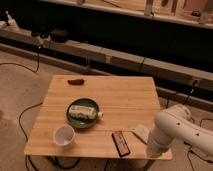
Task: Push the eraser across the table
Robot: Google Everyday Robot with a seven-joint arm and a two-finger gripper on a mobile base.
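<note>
The eraser is a small dark block with a reddish strip down its middle. It lies near the front edge of the light wooden table, right of centre. My white arm reaches in from the right over the table's front right corner, its lower end just right of the eraser. The gripper itself does not show; it is hidden beyond the arm's end or out of the picture.
A pale whitish block lies between the eraser and the arm. A green plate holding a lying bottle sits left of centre. A white cup stands at the front left. A small dark-red oblong thing lies at the far edge.
</note>
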